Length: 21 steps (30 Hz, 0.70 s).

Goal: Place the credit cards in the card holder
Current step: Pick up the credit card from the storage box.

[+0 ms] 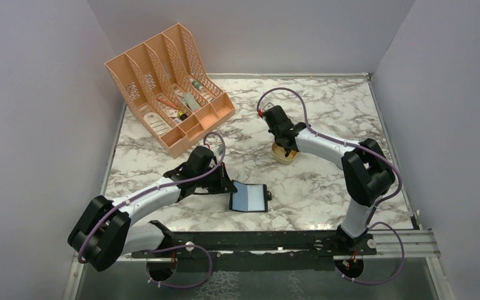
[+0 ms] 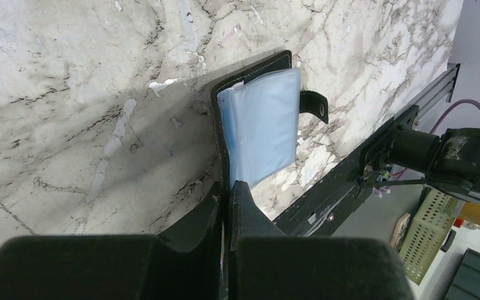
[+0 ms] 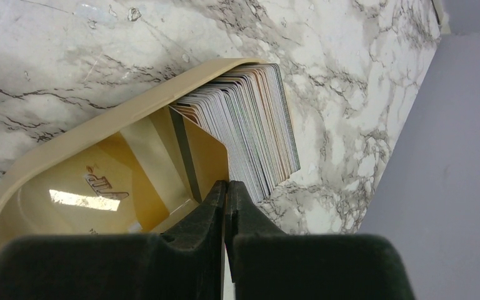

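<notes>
The card holder lies open on the marble near the front edge. Its black cover and pale blue plastic sleeves face up, and the snap tab sticks out to the side. My left gripper is shut on the near edge of the black cover. The credit cards stand packed on edge in a gold oval tin. A tan-orange card leans apart from the stack, and my right gripper is shut on its edge. In the top view that gripper points down into the tin.
A peach plastic desk organiser with small items in it stands at the back left. Grey walls close in the left, back and right sides. A black rail runs along the front edge by the arm bases.
</notes>
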### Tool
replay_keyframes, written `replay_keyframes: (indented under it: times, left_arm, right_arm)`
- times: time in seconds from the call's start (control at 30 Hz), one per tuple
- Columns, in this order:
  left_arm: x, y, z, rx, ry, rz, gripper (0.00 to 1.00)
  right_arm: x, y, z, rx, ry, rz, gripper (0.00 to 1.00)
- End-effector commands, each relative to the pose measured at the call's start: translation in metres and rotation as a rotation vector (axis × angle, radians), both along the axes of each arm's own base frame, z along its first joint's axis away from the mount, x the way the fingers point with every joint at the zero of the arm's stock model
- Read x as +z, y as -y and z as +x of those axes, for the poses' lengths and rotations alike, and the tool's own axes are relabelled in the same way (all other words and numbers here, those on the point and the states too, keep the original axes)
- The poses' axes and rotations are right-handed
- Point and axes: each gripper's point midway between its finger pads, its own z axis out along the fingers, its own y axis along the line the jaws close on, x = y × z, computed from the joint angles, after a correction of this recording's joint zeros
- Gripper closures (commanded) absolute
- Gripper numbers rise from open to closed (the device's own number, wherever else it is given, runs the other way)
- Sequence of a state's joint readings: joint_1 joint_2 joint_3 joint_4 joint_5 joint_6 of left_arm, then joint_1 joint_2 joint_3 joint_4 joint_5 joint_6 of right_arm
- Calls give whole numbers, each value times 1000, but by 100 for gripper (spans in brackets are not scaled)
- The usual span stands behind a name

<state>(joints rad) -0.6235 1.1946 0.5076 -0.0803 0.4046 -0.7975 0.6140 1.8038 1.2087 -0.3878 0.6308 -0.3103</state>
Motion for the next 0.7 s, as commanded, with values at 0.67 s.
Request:
replay_keyframes:
  times: [0.67]
  left_arm:
    - [29, 29, 18, 50, 21, -211, 100]
  right_arm:
    - [86, -36, -61, -147, -116, 385, 99]
